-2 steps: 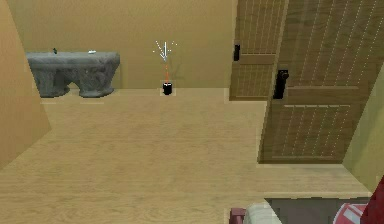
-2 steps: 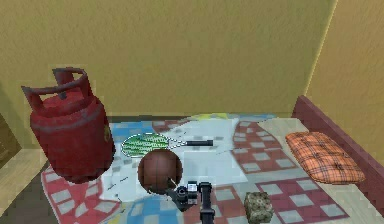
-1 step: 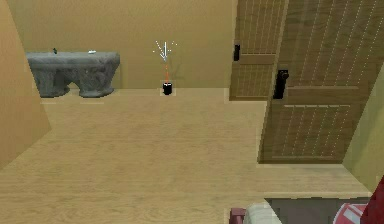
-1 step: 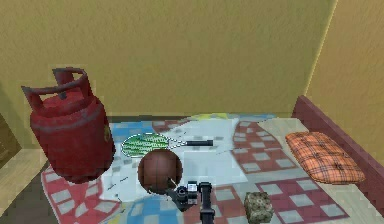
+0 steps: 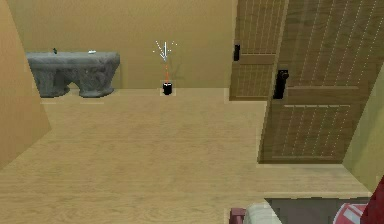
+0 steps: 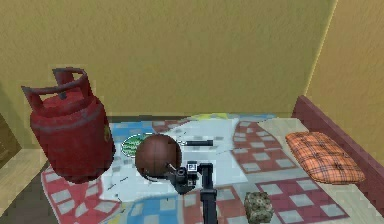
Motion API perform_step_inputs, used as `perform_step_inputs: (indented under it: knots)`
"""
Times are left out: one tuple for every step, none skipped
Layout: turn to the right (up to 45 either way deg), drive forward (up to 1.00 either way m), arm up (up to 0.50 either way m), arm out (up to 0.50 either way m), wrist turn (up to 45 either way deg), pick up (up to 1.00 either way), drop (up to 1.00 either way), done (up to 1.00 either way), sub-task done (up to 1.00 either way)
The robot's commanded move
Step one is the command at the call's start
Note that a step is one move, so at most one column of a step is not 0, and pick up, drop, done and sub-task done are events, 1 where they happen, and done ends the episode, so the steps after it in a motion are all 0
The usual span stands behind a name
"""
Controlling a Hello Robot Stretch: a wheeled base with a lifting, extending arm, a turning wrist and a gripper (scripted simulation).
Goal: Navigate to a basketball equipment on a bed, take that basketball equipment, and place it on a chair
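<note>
Arm side view puts the basketball (image 6: pixel 157 156) on the bed (image 6: pixel 290 185), on the patchwork cover near its middle, with the gripper (image 6: pixel 180 180) right at the ball's near right side. I cannot tell how the jaws stand, nor whether they have hold of anything, since the ball lies on the cover just behind them.

My main worry is the ball itself. It is round and smooth on soft bedding, so an off-centre touch could send it rolling left toward the red gas cylinder (image 6: pixel 68 125), which stands just beside it. If I lift before the hold is sure, the ball could slip out and drop back to the bed or run off its near edge. I judge the small mottled box (image 6: pixel 260 205) to the arm's right could be swept if I swing that way.

On the forward view, the wooden door (image 5: pixel 315 85) stands close on the right, so a careless turn with the arm out risks a knock.
</note>
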Motion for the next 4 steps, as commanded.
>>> perform_step_inputs:
  knots:
    - [0.0, 0.0, 0.36, 0.0, 0.0, 0.0, 0.0, 0.0, 0.0]
    - [0.0, 0.0, 0.0, 0.0, -45.0, 0.0, 0.0, 0.0, 0.0]
    - [0.0, 0.0, 0.0, 0.0, -45.0, 0.0, 0.0, 0.0, 0.0]
    - [0.0, 0.0, 0.0, 0.0, -3.0, 0.0, 0.0, 0.0, 0.0]
